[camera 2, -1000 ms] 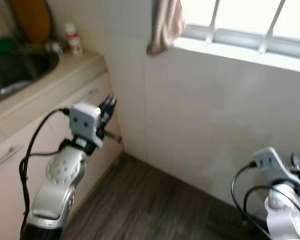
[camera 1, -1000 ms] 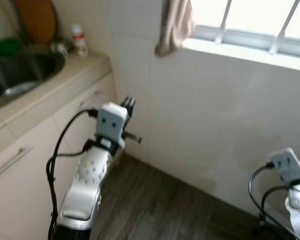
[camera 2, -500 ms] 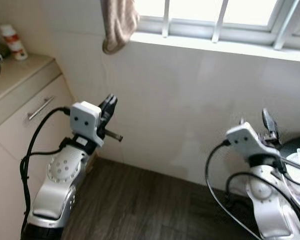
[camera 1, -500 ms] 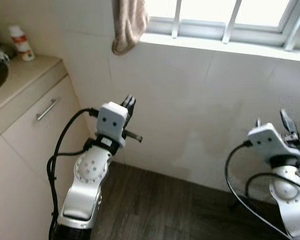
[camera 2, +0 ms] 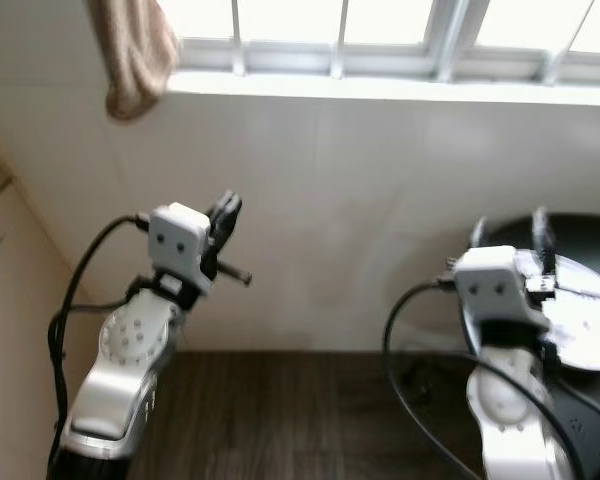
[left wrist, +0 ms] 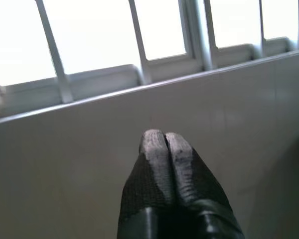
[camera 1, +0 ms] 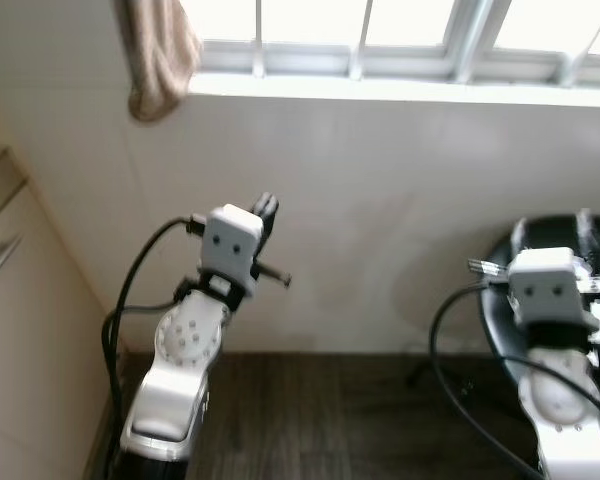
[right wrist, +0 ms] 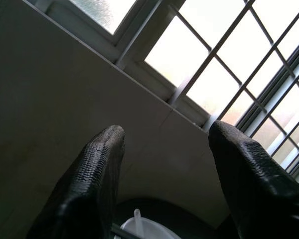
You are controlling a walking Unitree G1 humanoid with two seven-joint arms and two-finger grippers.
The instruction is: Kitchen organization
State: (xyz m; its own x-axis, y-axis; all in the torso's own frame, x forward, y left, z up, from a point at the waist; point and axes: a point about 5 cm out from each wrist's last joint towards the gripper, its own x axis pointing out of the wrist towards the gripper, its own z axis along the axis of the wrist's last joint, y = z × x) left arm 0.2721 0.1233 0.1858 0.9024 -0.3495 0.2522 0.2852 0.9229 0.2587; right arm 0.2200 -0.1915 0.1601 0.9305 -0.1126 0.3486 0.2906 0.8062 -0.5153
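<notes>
My left gripper (camera 1: 265,207) is raised in front of the white tiled wall, and in the left wrist view its fingertips (left wrist: 159,138) are pressed together with nothing between them. My right gripper (camera 1: 551,230) is held up at the right, its fingers spread wide in the right wrist view (right wrist: 167,133) and empty. Just beyond it is a round black table (camera 2: 580,235) with a white plastic item (camera 2: 585,320) on it. The same white item (right wrist: 139,226) appears low between the right fingers.
A beige towel (camera 1: 158,55) hangs from the barred window at the upper left. A beige cabinet (camera 1: 10,330) stands at the left edge. The white window sill (camera 1: 380,85) runs across the top, above dark wood flooring (camera 1: 360,420).
The view has swung right: the sink and counter have left the picture and the black table has come in. My right arm has risen.
</notes>
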